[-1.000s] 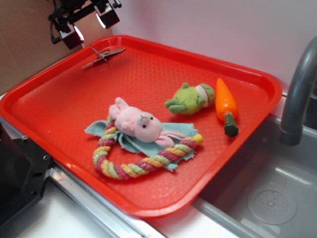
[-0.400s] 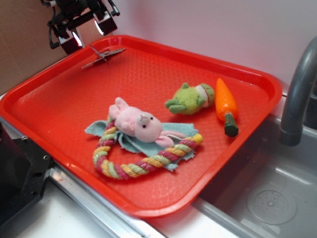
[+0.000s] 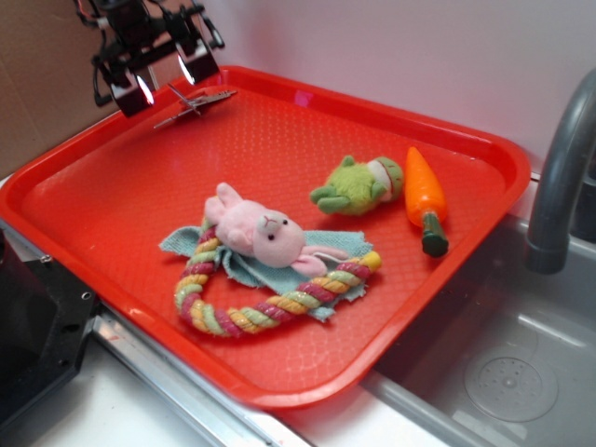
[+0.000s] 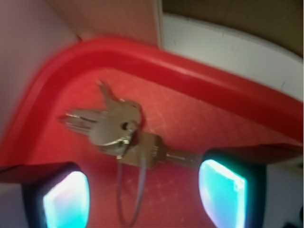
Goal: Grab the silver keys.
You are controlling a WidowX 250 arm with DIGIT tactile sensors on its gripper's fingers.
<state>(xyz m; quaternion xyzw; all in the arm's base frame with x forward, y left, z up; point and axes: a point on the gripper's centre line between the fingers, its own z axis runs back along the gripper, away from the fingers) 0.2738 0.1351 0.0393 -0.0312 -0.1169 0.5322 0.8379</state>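
Gripper point(image 3: 160, 76) has descended and shifted slightly toward the tray's point(image 3: 484, 149) far-left corner over the last second; fingers spread wide, holding nothing. Silver keys point(image 3: 194, 102) lie flat there, unmoved (wrist view: keys point(image 4: 118, 128) between the pads). Further descent comes next, I judge.

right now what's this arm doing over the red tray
The robot arm's tool hangs open above the far left corner of the red plastic tray, where the small bunch of flat silver metal keys lies on the tray floor. In the wrist view the keys sit between the two fingers, not yet gripped. The pink plush bunny, striped rope ring, green plush toy and orange toy carrot lie apart from the tool, elsewhere on the tray.
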